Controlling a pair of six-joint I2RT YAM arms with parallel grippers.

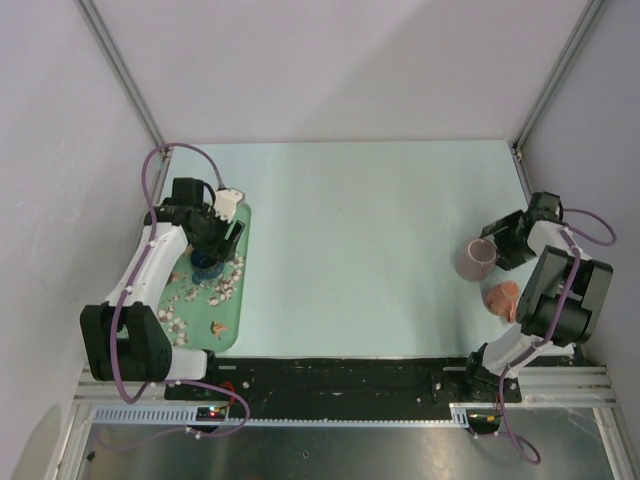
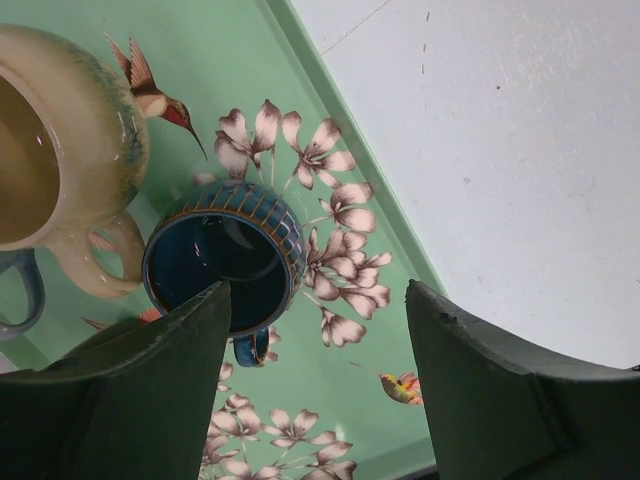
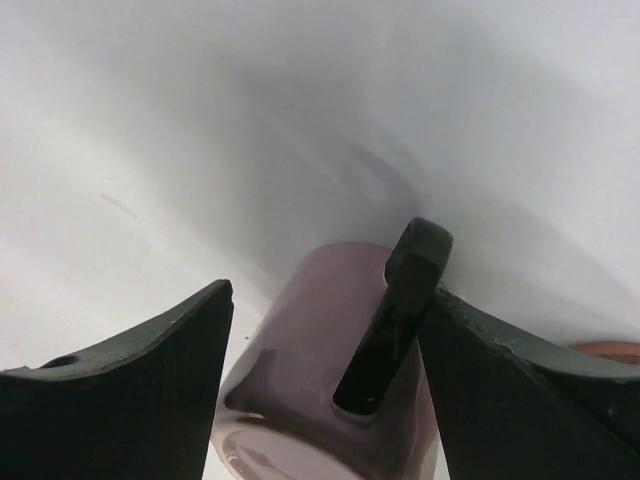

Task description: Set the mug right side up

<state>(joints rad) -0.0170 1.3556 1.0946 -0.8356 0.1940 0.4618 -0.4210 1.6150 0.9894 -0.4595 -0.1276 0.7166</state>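
A mauve mug (image 1: 477, 260) with a black handle (image 3: 395, 320) sits on the table at the right. In the right wrist view the mauve mug (image 3: 310, 350) is tilted, and its near end looks flat and closed. My right gripper (image 1: 498, 248) (image 3: 330, 290) is open and straddles it; the right finger lies against the handle and the left finger is apart from the body. The tan mug (image 2: 70, 130) stands upright on the tray (image 2: 230, 60), dark inside showing. My left gripper (image 1: 215, 250) (image 2: 318, 290) is open and empty above the tray.
The green flowered tray (image 1: 235, 310) lies at the left. A dark blue mug (image 2: 225, 255) stands upright on it beside the tan mug, and a grey-blue handle (image 2: 25, 290) shows at the edge. An orange-pink object (image 1: 502, 296) lies just near the mauve mug.
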